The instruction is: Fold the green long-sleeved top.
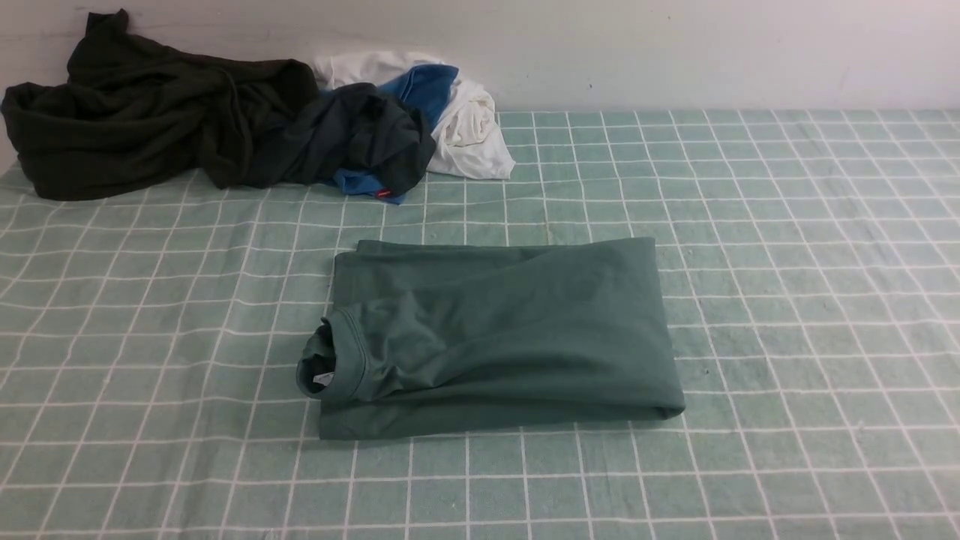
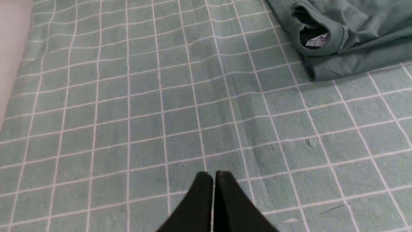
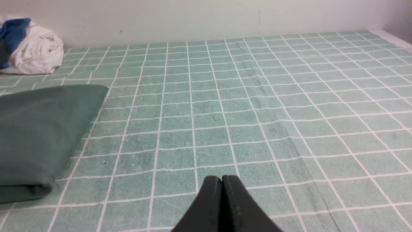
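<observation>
The green long-sleeved top (image 1: 495,337) lies folded into a neat rectangle in the middle of the checked cloth, its ribbed neck at the left end with a white label showing inside. The left wrist view catches that neck end of the top (image 2: 341,35); the right wrist view catches its folded right end (image 3: 38,135). Neither arm shows in the front view. My left gripper (image 2: 214,174) is shut and empty above bare cloth, well away from the top. My right gripper (image 3: 222,178) is also shut and empty, off to the right of the top.
A very dark olive-black garment (image 1: 135,120) is heaped at the back left. Beside it lies a dark navy-grey garment (image 1: 352,135) tangled with blue and white cloth (image 1: 469,124). The pale green checked cloth (image 1: 787,300) runs back to a white wall (image 1: 675,45).
</observation>
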